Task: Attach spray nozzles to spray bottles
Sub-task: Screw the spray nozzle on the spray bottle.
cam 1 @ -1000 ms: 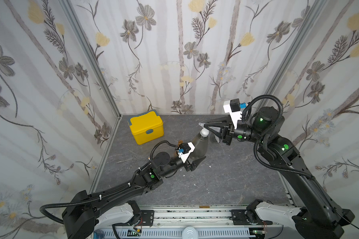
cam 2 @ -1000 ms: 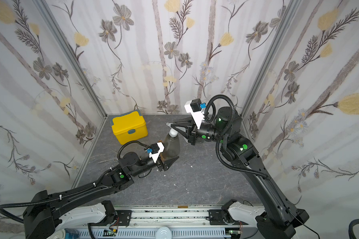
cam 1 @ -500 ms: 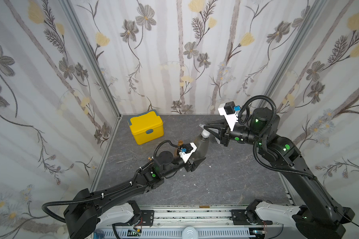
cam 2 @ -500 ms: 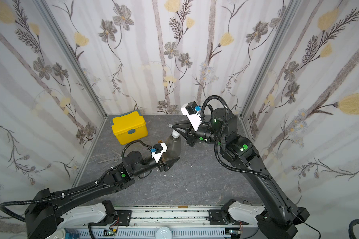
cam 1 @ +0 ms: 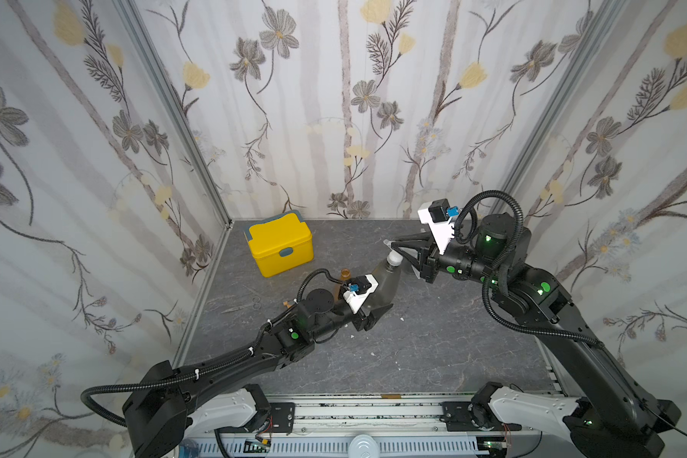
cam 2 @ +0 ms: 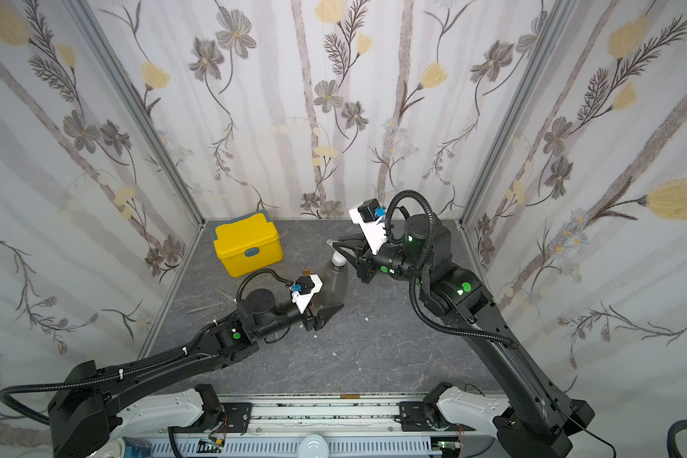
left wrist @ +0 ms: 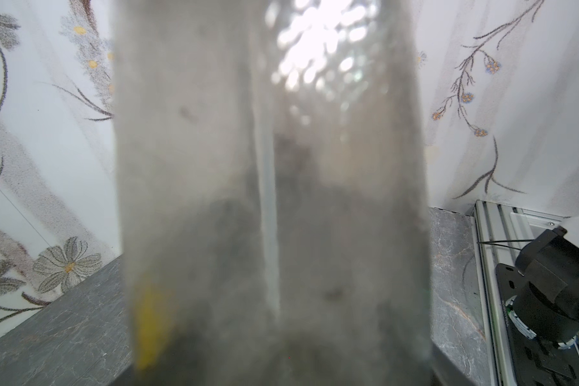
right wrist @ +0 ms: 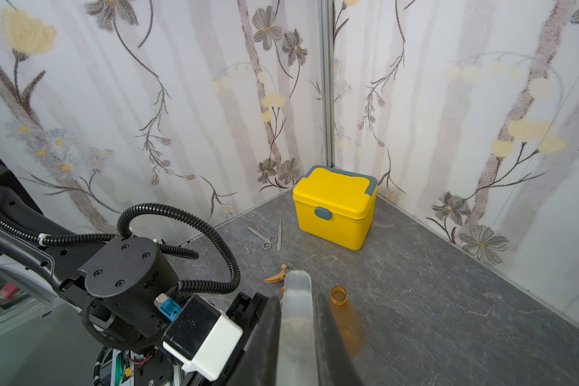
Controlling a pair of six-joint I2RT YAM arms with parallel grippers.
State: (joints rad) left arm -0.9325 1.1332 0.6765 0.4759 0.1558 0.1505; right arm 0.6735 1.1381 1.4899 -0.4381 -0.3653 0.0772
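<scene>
A smoky grey spray bottle (cam 1: pixel 385 282) (cam 2: pixel 334 283) is tilted up off the floor, and my left gripper (cam 1: pixel 377 302) (cam 2: pixel 330 307) is shut on its lower body. In the left wrist view the bottle (left wrist: pixel 271 200) fills the picture and hides the jaws; a thin dip tube (left wrist: pixel 268 217) runs inside it. A clear-whitish spray nozzle (cam 1: pixel 394 258) (cam 2: pixel 338 259) (right wrist: pixel 295 317) sits on its neck, with my right gripper (cam 1: pixel 391 245) (cam 2: pixel 334 246) (right wrist: pixel 296 299) shut on it. An amber bottle (right wrist: pixel 343 317) (cam 1: pixel 345 274) with an open neck and an orange nozzle (right wrist: pixel 276 275) rest on the floor.
A yellow lidded box (cam 1: pixel 280 248) (cam 2: pixel 248 250) (right wrist: pixel 335 207) stands at the back left corner. Small scissors (right wrist: pixel 263 238) (cam 1: pixel 246 305) lie on the grey floor in front of it. Patterned walls close in three sides.
My right wrist has rolled around the nozzle, its camera mount swinging left and lower, with the jaws staying at the bottle neck. The left gripper keeps hold of the bottle, barely shifted.
</scene>
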